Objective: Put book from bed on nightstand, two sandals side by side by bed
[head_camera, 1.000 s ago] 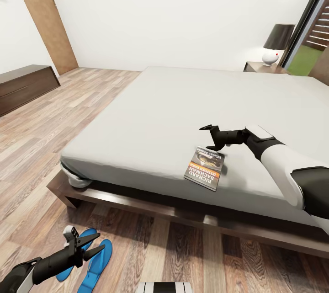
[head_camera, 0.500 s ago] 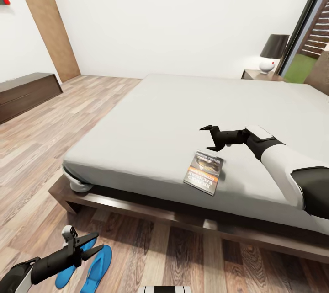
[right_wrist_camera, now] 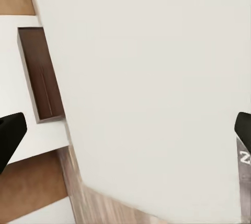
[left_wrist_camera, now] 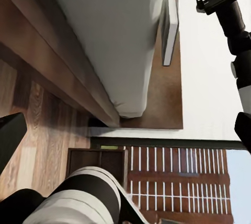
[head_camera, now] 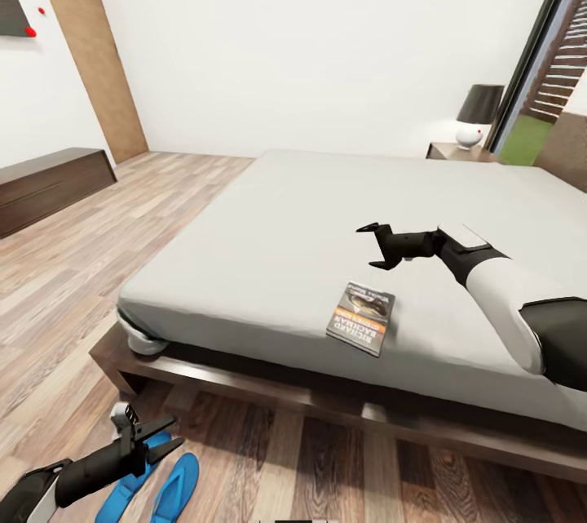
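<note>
On the bed (head_camera: 269, 237), near its side edge: paperback book (head_camera: 362, 316) | right hand (head_camera: 374, 245) spread wide, hovering just beyond it | left hand (head_camera: 159, 437) parted above blue sandals (head_camera: 155, 478) | risk: shallow grasp nudges thin book off the mattress.

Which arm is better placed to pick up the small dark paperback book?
Right. The open right gripper hovers above the pale grey mattress close to the paperback book; the left gripper hangs low above the blue sandals.
</note>
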Robot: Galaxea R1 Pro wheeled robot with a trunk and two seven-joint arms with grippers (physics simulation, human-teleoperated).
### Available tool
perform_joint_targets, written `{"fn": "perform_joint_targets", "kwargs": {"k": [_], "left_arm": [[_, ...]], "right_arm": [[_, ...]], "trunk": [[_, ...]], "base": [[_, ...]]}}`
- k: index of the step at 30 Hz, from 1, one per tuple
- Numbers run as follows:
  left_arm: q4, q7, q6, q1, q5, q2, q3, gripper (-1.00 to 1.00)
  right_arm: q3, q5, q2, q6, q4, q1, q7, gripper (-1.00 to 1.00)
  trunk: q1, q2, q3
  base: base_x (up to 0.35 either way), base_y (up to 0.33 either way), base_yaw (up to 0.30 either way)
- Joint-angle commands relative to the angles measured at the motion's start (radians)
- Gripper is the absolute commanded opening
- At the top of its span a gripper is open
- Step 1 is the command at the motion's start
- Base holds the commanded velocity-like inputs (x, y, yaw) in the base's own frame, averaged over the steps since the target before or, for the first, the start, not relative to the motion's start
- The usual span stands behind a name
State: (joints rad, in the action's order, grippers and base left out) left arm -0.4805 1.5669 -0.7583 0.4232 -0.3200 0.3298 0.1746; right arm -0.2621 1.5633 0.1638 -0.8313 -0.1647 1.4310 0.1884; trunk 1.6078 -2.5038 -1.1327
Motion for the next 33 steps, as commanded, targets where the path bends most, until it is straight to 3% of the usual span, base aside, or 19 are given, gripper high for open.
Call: {"fn": "perform_joint_targets", "kwargs": {"k": [1,7,11,18,27,28,33], "left_arm": [[0.0,0.004,-0.011,0.0,0.001,0.0,0.0,1.0],[-0.001,0.004,-0.01,0.0,0.002,0.0,0.0,1.0],[0.0,0.002,-0.01,0.0,0.002,0.0,-0.001,1.0],[0.0,0.0,-0.01,0.0,0.002,0.0,-0.001,1.0],[0.0,-0.002,-0.01,0.0,0.002,0.0,-0.001,1.0],[0.0,-0.002,-0.01,0.0,0.002,0.0,-0.002,1.0],[0.0,-0.002,-0.01,0.0,0.002,0.0,-0.002,1.0]], "right_arm": [[-0.006,0.01,0.001,-0.002,-0.002,0.0,0.008,1.0],[-0.008,0.012,0.006,-0.001,-0.011,0.0,0.007,1.0],[-0.008,0.013,0.025,0.0,-0.028,0.0,0.006,1.0],[-0.005,0.015,0.106,-0.003,-0.088,0.0,-0.017,1.0],[-0.004,0.008,0.191,-0.005,-0.103,-0.001,-0.138,1.0],[-0.003,0.007,0.213,-0.013,-0.103,-0.004,-0.158,1.0],[-0.003,0.009,0.241,-0.061,-0.104,-0.013,-0.179,1.0]], "trunk": [[-0.001,0.0,0.003],[-0.003,0.001,0.026],[-0.005,0.002,0.042],[-0.006,0.003,0.046],[-0.006,0.003,0.046],[-0.006,0.003,0.046],[-0.006,0.003,0.046]], "base": [[0.0,0.0,0.0],[0.0,0.0,0.0],[0.0,0.0,0.0],[0.0,0.0,0.0],[0.0,0.0,0.0],[0.0,0.0,0.0],[0.0,0.0,0.0]]}}
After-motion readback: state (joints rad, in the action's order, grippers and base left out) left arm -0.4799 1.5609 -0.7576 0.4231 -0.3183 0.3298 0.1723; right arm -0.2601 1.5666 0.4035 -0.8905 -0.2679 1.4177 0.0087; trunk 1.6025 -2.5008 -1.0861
